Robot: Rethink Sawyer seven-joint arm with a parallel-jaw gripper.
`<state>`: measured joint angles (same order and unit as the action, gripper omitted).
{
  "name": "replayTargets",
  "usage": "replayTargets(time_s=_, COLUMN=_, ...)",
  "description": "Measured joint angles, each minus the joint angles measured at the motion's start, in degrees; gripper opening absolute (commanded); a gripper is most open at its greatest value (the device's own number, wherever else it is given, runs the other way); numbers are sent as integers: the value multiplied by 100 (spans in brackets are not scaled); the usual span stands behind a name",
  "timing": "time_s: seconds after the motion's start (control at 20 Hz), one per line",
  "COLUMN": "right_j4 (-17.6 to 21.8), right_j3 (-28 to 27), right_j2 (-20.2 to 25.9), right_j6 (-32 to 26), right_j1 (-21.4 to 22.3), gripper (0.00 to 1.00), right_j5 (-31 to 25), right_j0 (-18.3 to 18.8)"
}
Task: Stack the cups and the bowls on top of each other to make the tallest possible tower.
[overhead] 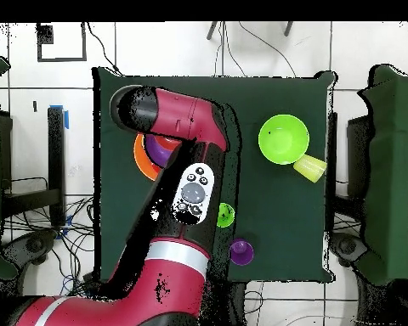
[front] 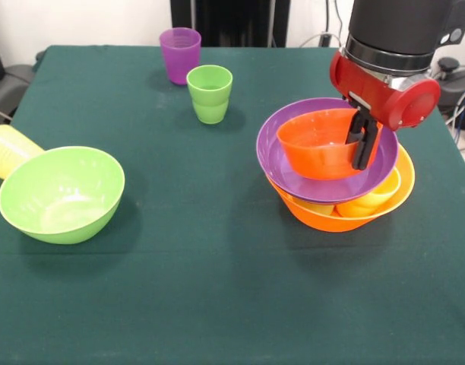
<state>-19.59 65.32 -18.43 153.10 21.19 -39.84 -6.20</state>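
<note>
So your gripper (front: pixel 360 141) is clamped on the small orange bowl's (front: pixel 316 148) rim, bowl sitting in the purple bowl (front: pixel 282 163) atop the tower (front: pixel 331 217).

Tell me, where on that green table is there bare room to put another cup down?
The near edge of the table is bare, as is the middle between the lime green bowl and the tower. The tower's side is crowded: the gripper sits at the orange bowl.

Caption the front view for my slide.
Pincer grips the orange bowl atop the purple bowl and yellow-orange bowl.
</note>
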Motion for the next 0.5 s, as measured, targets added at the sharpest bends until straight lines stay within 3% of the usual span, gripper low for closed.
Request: replayTargets(time_s=0.5, right_j4=-111, right_j3=0, right_j2=-21, right_j6=0, right_j1=-15, gripper=0, right_j5=1, right_j0=-82)
